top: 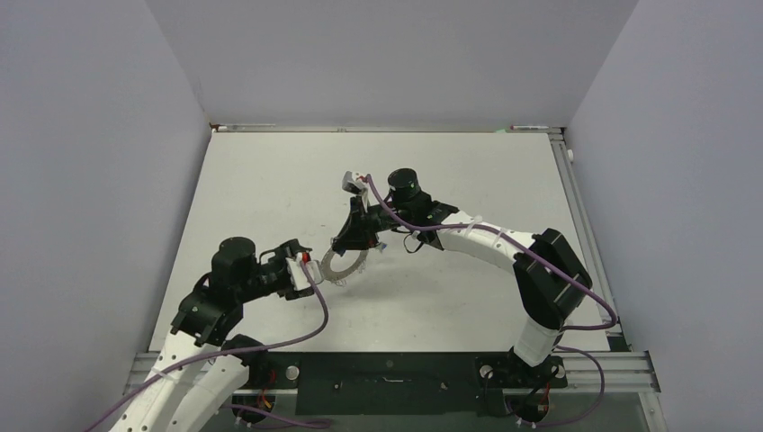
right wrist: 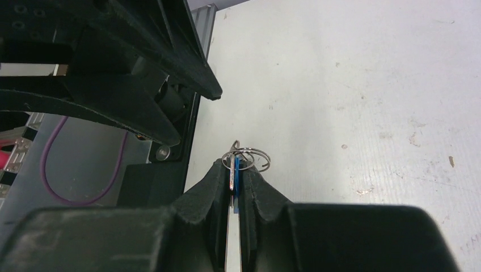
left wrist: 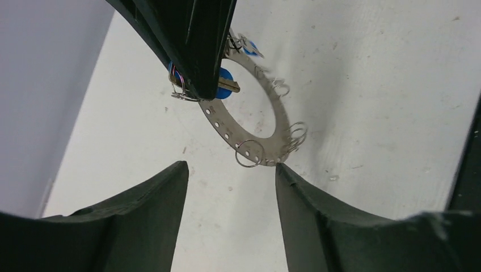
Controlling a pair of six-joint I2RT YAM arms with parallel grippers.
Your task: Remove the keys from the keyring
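the keyring (top: 345, 264) is near the middle of the table (top: 270, 180), between the two grippers; the left gripper (top: 313, 266) is just to its left, with the ring's near rim right before its fingertips; the right gripper (top: 355, 238) stands over the ring's far edge, reaching in from the right, a key (right wrist: 234, 182) between its fingers; small loops (left wrist: 249, 153) sit around the rim; a second key (left wrist: 251, 48) is at the rim beyond those fingers
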